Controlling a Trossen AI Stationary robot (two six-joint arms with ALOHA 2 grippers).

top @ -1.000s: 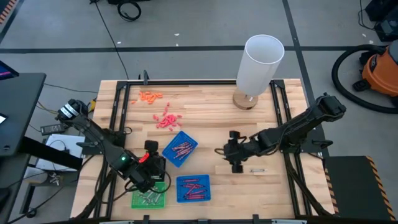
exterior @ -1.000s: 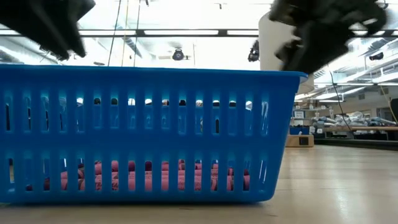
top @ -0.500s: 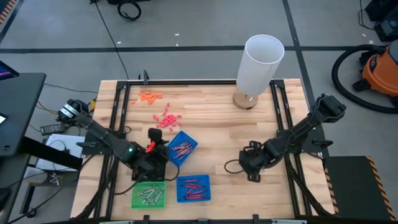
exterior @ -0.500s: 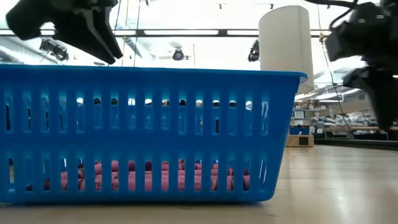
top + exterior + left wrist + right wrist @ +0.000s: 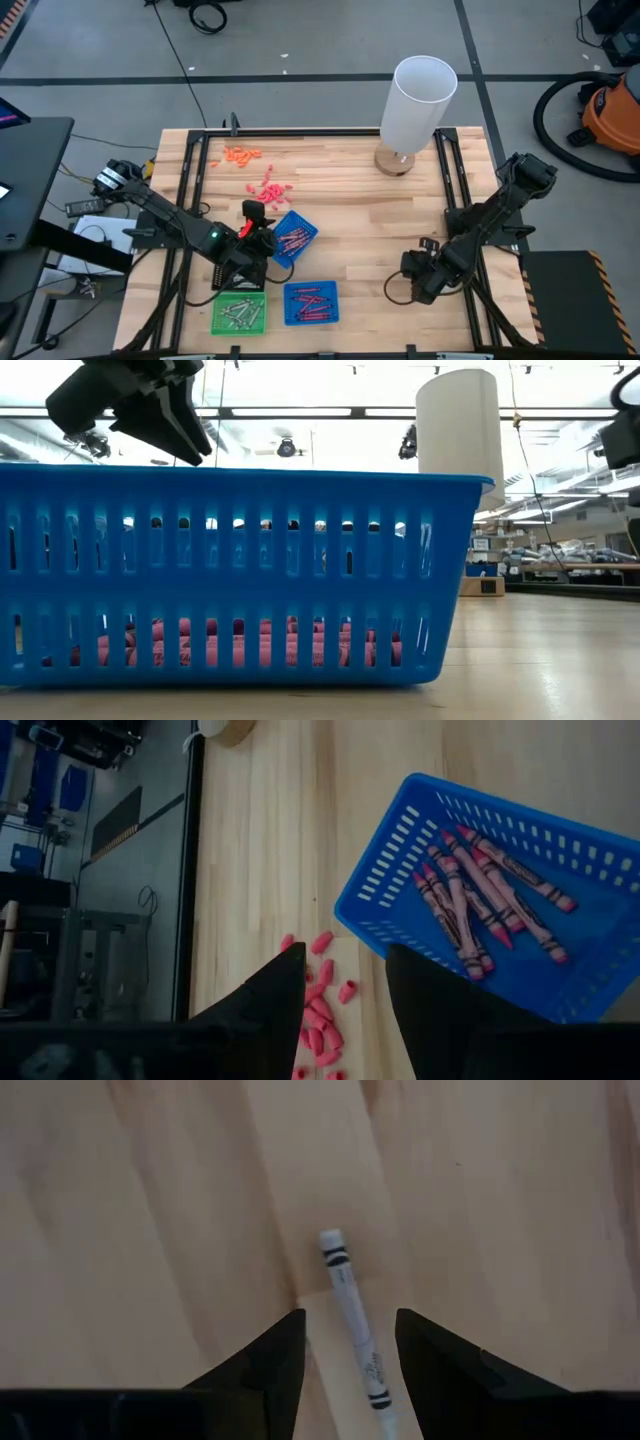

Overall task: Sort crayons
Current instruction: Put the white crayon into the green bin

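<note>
On the table, near its right front: one loose crayon
loose crayon: white/grey stick point(image 5: 352, 1318) flat on bare wood, lying between the right gripper's two fingers, not touched by either
right gripper: point(image 5: 348, 1342) low over that crayon, fingers spread with a clear gap each side, pinching nothing; in the high view it sits at point(image 5: 420, 277) by the right frame rail
sorted red crayons: a bunch in the tilted blue tray point(image 5: 291, 238) mid-table, red sticks point(image 5: 487, 898) lying loose inside; a second bunch in the front blue tray point(image 5: 311, 303)
sorted grey crayons: pile in the green tray point(image 5: 239, 314) at the front left, just beside the front blue tray
left gripper: point(image 5: 257, 222) hovering at the tilted blue tray's left edge, fingers point(image 5: 275, 990) apart, nothing between them
pink bits: scatter point(image 5: 268, 190) on wood just behind the tilted tray
orange bits: small cluster point(image 5: 240, 154) near the back left
white cylinder: point(image 5: 418, 103) upright on a round wooden base at the back right
</note>
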